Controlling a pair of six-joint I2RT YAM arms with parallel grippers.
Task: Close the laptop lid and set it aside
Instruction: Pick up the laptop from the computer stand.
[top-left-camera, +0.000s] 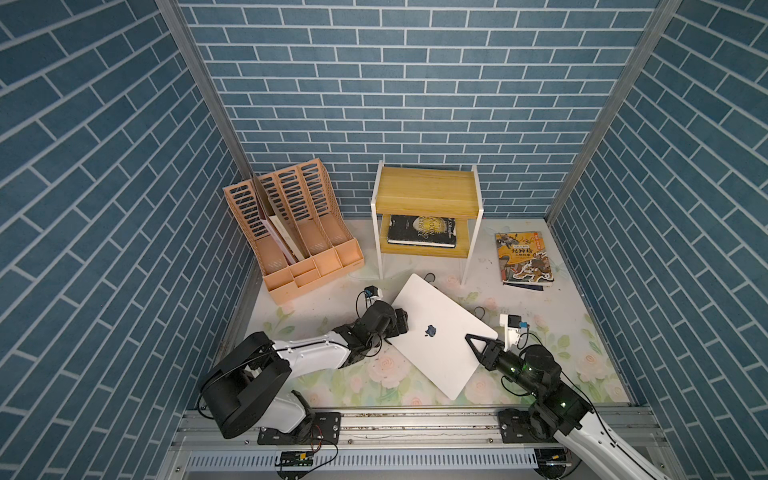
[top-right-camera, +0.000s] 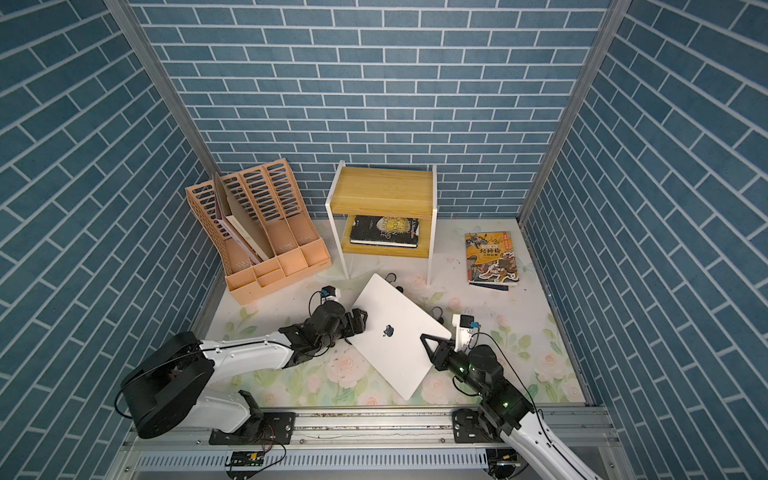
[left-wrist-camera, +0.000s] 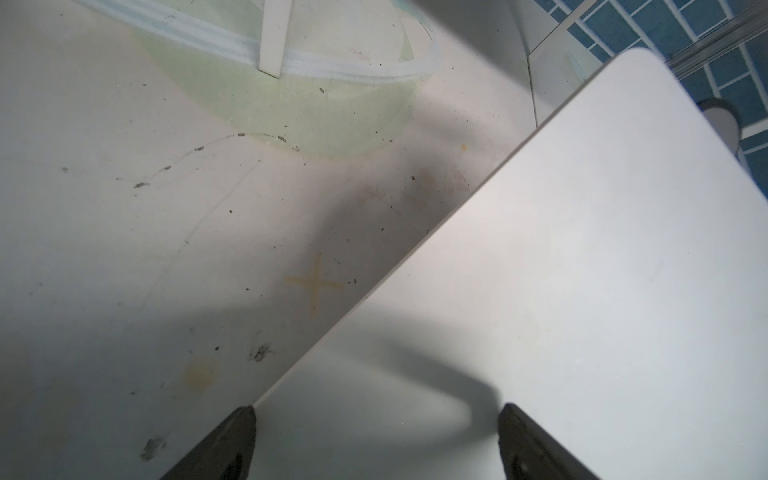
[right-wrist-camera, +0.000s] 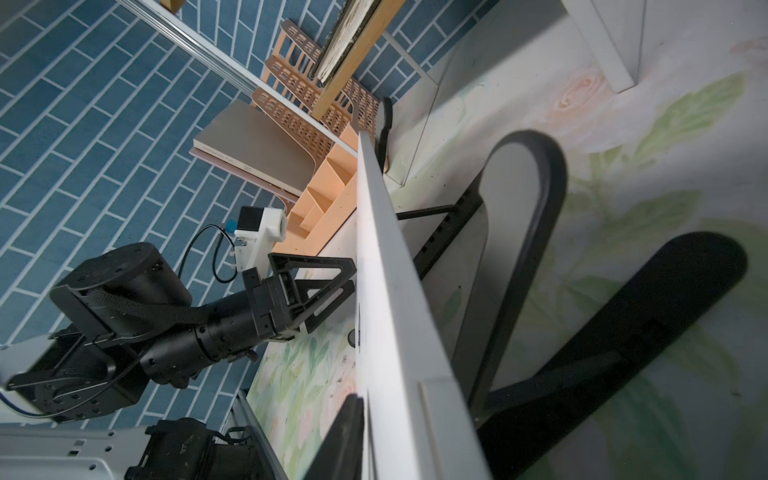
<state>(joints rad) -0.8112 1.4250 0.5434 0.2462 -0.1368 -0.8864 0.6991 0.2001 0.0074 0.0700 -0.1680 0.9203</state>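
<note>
The laptop (top-left-camera: 440, 332) (top-right-camera: 395, 336) is a silver-white slab with the apple logo facing up. Its lid (left-wrist-camera: 582, 270) is down on the base, and it lies tilted on a black folding stand (right-wrist-camera: 523, 232). My left gripper (top-left-camera: 402, 323) (top-right-camera: 360, 323) (left-wrist-camera: 376, 419) is open at the laptop's left edge, with its fingers (left-wrist-camera: 239, 440) spread over the lid. My right gripper (top-left-camera: 478, 343) (top-right-camera: 432, 345) is closing on the laptop's right edge. One of its fingers (right-wrist-camera: 347, 432) is on the lid side, and the other is hidden behind the laptop.
A peach file organiser (top-left-camera: 299, 237) stands at the back left. Behind the laptop is a small wooden shelf (top-left-camera: 426, 195) with a dark book (top-left-camera: 422, 231) on its lower level. A colourful book (top-left-camera: 524, 259) lies at the back right. Blue brick walls close in three sides.
</note>
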